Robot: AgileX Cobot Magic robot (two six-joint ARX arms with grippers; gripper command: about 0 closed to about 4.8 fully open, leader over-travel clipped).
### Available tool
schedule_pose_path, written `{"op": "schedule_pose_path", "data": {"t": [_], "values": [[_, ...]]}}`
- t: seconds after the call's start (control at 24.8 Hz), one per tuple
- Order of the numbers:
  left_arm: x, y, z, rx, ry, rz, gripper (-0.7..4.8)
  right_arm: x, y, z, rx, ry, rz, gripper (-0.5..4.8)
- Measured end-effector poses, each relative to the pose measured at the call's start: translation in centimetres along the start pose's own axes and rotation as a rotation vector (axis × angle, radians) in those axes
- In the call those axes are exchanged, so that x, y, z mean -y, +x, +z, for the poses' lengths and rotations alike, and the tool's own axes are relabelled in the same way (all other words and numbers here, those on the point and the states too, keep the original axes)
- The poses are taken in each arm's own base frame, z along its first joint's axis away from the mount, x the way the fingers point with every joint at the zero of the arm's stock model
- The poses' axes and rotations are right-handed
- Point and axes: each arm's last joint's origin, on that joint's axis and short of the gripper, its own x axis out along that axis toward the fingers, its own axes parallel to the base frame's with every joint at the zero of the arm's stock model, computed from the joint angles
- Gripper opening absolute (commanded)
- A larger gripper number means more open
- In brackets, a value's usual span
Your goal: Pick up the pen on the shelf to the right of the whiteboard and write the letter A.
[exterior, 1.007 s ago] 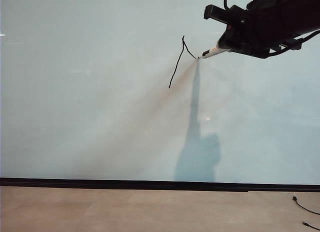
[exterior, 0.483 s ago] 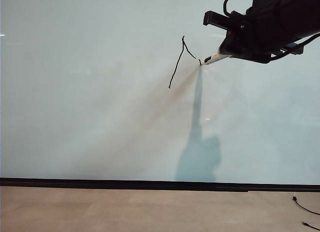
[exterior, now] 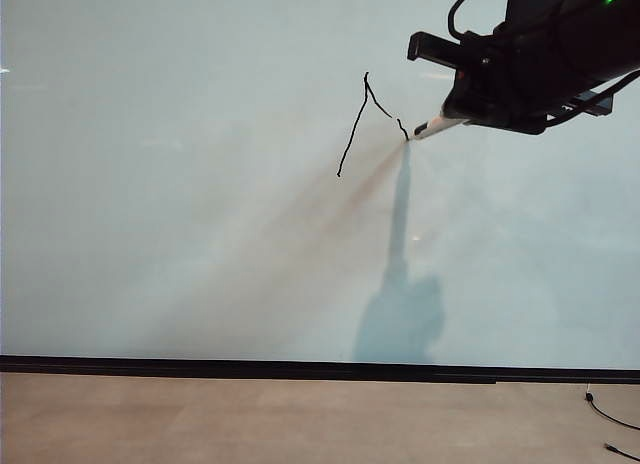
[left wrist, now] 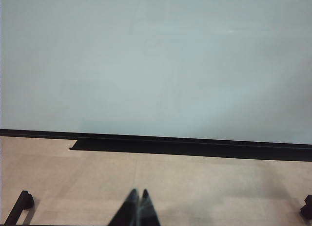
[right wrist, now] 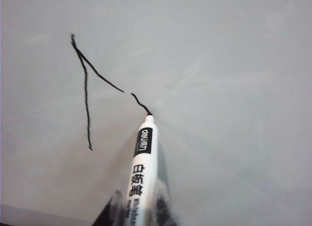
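Already your right gripper [exterior: 447, 124], jaws clenched on the pen [right wrist: 140, 165], is drawing the right leg of the letter A [right wrist: 92, 84] high on the whiteboard [exterior: 200, 234], and that leg is showing a gap. Uneven tip pressure is risking more breaks, or a leg slanting short; your left gripper [left wrist: 138, 206] is idling low near the floor, jaws pressed together and empty.

- right arm: comes in from the upper right corner of the exterior view, wrist angled toward the board
- right gripper [right wrist: 141, 209]: jaws clamped tight on the pen [right wrist: 142, 167], only the finger ends visible in its wrist view
- left gripper [left wrist: 138, 209]: low near the floor, fingers pressed together, holding nothing; left arm not visible in the exterior view
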Motion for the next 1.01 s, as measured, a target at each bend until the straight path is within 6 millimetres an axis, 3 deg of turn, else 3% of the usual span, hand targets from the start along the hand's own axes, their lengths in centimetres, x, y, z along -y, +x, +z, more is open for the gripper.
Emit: {"op": "schedule_pose_path", "data": {"t": [1.01], "values": [[0.00, 0.00, 0.00, 0.000, 0.000, 0.000, -0.05, 0.39, -0.09, -0.83, -0.072, -0.026, -0.094, -0.05]]}}
